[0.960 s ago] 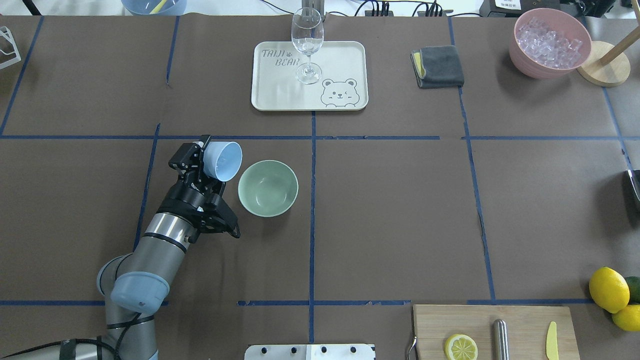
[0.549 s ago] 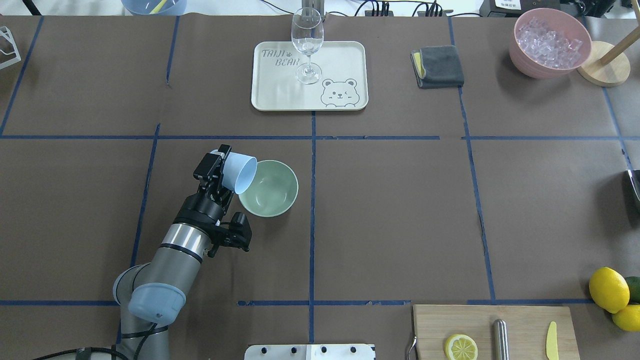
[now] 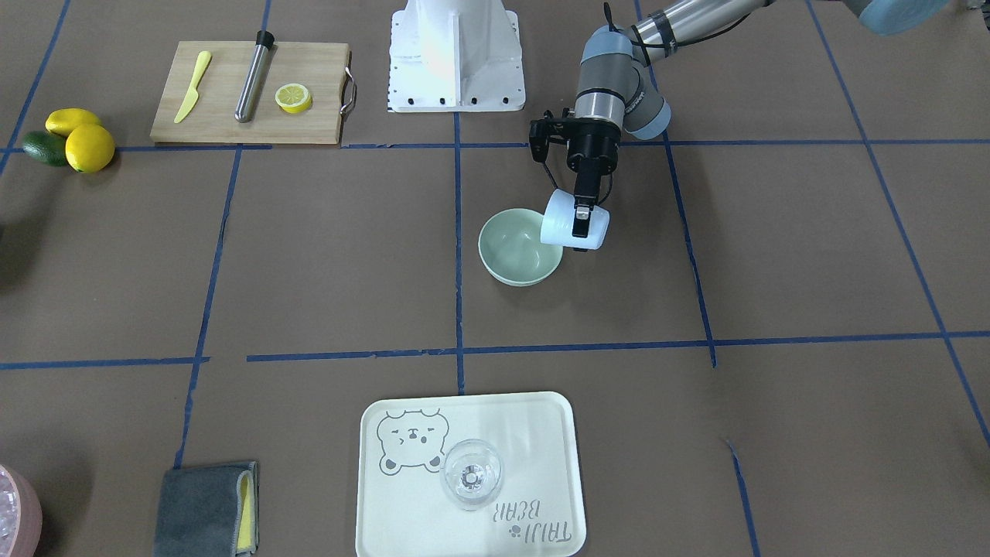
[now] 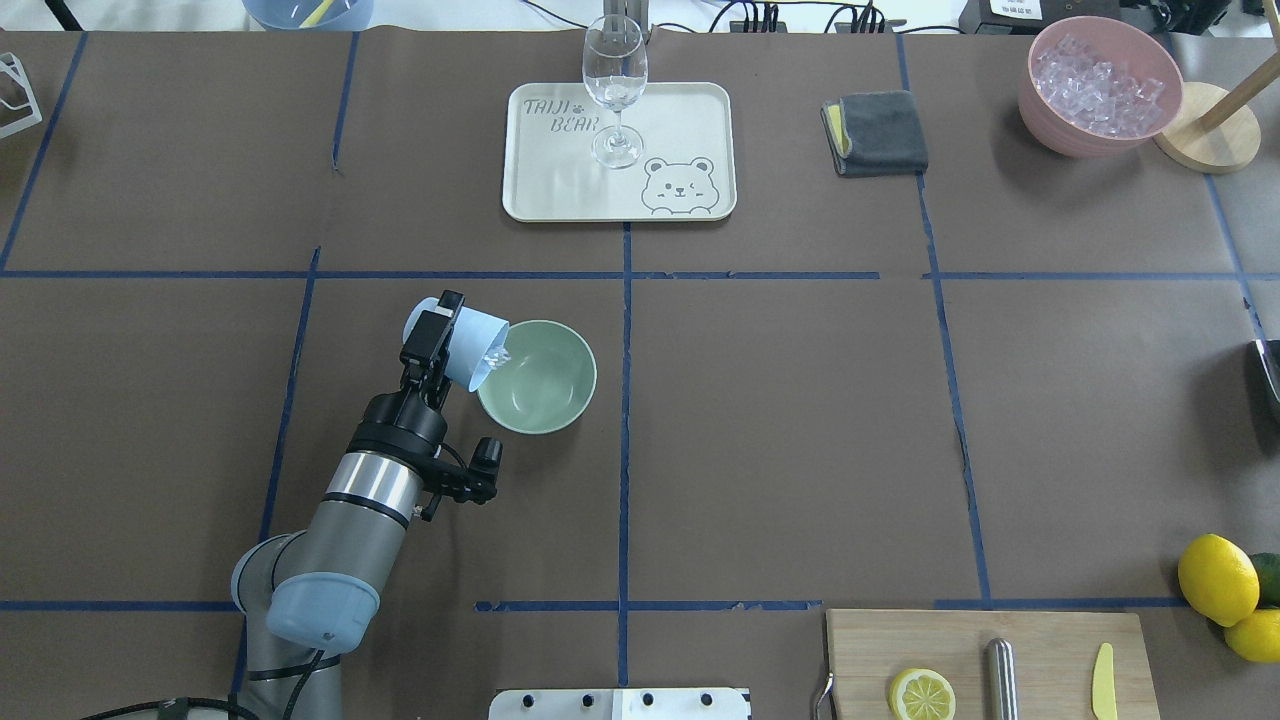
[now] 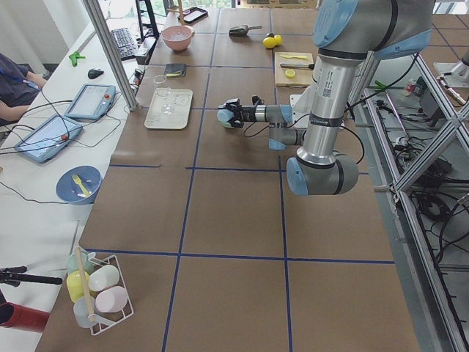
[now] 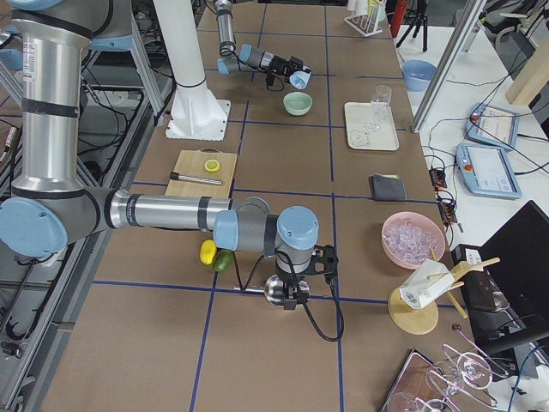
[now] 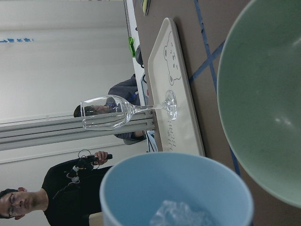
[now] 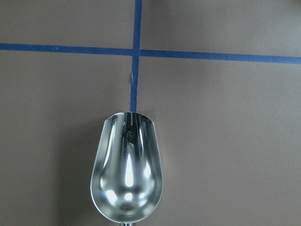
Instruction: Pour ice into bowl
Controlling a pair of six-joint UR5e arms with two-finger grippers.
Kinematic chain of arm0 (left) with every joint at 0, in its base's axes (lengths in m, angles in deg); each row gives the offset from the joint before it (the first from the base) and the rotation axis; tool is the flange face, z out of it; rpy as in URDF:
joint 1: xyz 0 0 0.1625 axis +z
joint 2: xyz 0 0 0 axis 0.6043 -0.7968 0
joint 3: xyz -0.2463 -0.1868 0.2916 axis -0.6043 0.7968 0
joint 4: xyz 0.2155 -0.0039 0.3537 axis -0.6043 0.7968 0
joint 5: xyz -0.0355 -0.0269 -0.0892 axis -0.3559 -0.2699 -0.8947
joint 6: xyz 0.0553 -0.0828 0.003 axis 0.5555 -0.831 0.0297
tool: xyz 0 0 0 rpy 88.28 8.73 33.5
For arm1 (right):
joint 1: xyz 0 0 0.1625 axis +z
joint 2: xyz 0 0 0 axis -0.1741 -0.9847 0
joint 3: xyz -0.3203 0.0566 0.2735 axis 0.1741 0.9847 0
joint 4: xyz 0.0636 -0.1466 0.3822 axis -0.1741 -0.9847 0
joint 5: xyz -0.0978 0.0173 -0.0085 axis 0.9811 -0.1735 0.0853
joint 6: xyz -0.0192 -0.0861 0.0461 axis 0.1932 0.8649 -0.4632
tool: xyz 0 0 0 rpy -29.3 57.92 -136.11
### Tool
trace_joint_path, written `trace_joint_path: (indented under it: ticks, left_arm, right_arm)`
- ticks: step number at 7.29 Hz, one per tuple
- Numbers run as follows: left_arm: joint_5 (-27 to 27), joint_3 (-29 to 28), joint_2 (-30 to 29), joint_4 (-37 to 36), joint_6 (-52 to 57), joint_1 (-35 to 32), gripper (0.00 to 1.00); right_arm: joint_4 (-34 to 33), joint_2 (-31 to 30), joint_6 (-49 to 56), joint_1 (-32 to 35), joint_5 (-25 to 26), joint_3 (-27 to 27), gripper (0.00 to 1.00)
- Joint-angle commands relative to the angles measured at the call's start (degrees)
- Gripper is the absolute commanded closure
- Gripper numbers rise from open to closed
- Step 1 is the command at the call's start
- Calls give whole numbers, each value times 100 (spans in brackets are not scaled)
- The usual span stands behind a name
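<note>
— Mint-green bowl sits on the table, just off centre toward 9 o'clock on your overhead feed. A light blue cup is tipped on its side over the bowl's rim, at the bowl's 9–10 o'clock. Its mouth faces into the bowl.

— What's holding the cup?

— The left fingers, clenched on the cup's wall, with one finger lying across its upper side.

— Where's the ice?

— The ice is a small clear clump right at the cup's lip, over the bowl's rim. Your left wrist camera shows cubes lying low in the cup mouth. In that frame the bowl's hollow is at 1–2 o'clock from the cup.

— And the right arm?

— It's well apart, at the table's 3 o'clock edge. Your right wrist camera looks down on a metal scoop, hollow side up, over brown table and a blue tape cross. The right fingers show only in the side view, so you can't tell whether they're clenched or released.

— What else is on the table?

— A tray with an upright wine glass is at the bowl's 12 o'clock, well apart. A pink container heaped with clear cubes is far out at 2 o'clock. A cutting board is at 4–5 o'clock.
</note>
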Motion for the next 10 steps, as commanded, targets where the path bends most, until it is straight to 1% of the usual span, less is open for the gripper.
trace_joint_path:
  ticks: [1, 2, 3, 7, 8, 9, 10]
  left_arm:
    - [23, -3, -88, -1, 995, -26, 100]
    - [14, -3, -97, -9, 1407, -52, 100]
    - [14, -3, -97, -1, 1559, -61, 100]
    - [23, 49, -158, 104, 1439, -131, 100]
    - [14, 110, -237, 244, 968, -262, 100]
    - [-177, 154, -246, 315, 102, -524, 100]
    - [-936, 155, -159, 324, -760, -788, 100]
  right_arm:
    - [0, 0, 3, 0, 2, 6, 0]
    - [0, 0, 3, 0, 2, 6, 0]
    - [0, 0, 3, 0, 2, 15, 0]
    - [0, 0, 3, 26, 11, 24, 0]
    - [0, -9, 12, 26, 2, 24, 0]
    - [0, -9, 12, 18, 2, 41, 0]
    - [0, -9, 12, 18, -7, 42, 0]
